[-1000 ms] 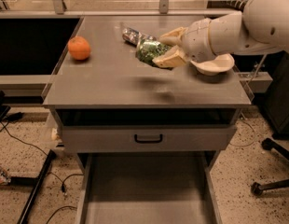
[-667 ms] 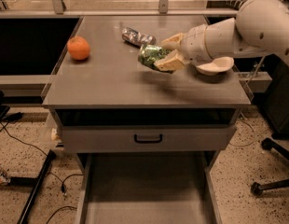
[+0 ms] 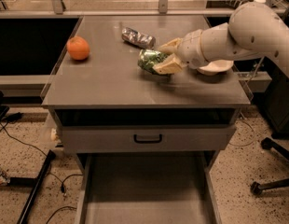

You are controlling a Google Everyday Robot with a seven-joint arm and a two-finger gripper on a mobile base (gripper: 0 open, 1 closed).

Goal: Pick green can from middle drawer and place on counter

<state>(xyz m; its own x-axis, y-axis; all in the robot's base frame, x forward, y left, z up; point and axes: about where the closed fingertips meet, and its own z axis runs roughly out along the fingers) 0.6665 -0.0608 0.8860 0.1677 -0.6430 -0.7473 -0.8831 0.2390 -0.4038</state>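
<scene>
The green can (image 3: 148, 59) is shiny and mottled, lying tilted in my gripper (image 3: 164, 56) just above or on the grey counter (image 3: 112, 83), right of centre. The gripper's tan fingers (image 3: 166, 66) are opening around the can's right end. My white arm (image 3: 237, 34) reaches in from the right. The middle drawer (image 3: 144, 190) stands pulled open below the cabinet, its flat grey floor bare.
An orange (image 3: 78, 48) sits at the counter's left. A silver-and-blue can (image 3: 138, 37) lies on its side just behind the green can. A white bowl (image 3: 214, 67) sits at the right under my arm. A closed drawer front with black handle (image 3: 147, 138) is above the open drawer.
My gripper has lowered the green can toward the counter surface and moved it slightly left and nearer. Other objects have not moved.
</scene>
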